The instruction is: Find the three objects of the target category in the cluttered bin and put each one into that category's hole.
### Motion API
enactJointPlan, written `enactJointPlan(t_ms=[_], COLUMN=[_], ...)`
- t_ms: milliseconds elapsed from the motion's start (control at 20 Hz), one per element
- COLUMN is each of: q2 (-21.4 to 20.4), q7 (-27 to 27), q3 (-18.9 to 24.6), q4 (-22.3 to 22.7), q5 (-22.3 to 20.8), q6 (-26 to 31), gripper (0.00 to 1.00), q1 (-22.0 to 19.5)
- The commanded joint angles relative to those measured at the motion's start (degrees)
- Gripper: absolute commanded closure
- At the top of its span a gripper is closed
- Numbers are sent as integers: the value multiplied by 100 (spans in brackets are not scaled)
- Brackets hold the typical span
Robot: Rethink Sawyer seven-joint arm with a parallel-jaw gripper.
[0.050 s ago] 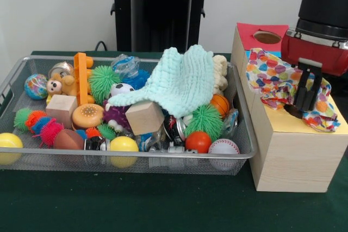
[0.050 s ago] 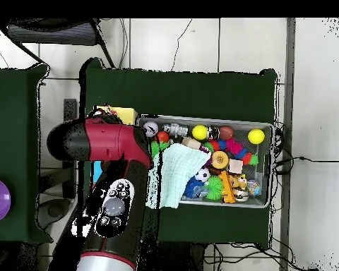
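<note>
bin (image 1: 16, 74) at your left, cluttered; mint knit cloth (image 1: 182, 80) draped over toys, not yet sorted. right: gripper (image 1: 305, 93) clamped on colourful cloth (image 1: 272, 80), over wooden box (image 1: 288, 150), above yellow section. red hole (image 1: 267, 37) empty behind. delivery looks unfinished.

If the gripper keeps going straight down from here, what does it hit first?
Most likely the multicoloured cloth draped on the wooden box; the gripper already sits at it, though depth is unclear.
</note>
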Motion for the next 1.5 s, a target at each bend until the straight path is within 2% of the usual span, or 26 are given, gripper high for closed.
enactJointPlan(t_ms=[50,400,1500], q2=[-2,-147,-550], q7=[754,634,756], q3=[497,618,431], q4=[412,461,737], q5=[160,155,148], q6=[146,43,556], gripper=[100,100,100], q1=[-146,-232,-76])
